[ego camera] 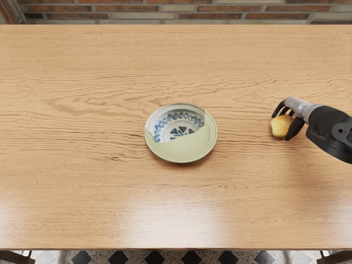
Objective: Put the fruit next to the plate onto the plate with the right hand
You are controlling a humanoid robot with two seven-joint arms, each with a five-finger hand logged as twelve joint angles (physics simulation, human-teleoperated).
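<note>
A pale green plate (190, 149) with a blue and white pattern in its well lies at the middle of the wooden table. To its right, well apart from it, a small yellow fruit (280, 126) rests on the table. My right hand (288, 118) comes in from the right edge and its dark fingers (296, 128) curl around the fruit from the right side and from above. Part of the fruit is hidden behind the fingers. The left arm does not show.
The wooden table (82, 181) fills the view, with a brick wall (165, 11) behind its far edge and a tiled floor below its near edge.
</note>
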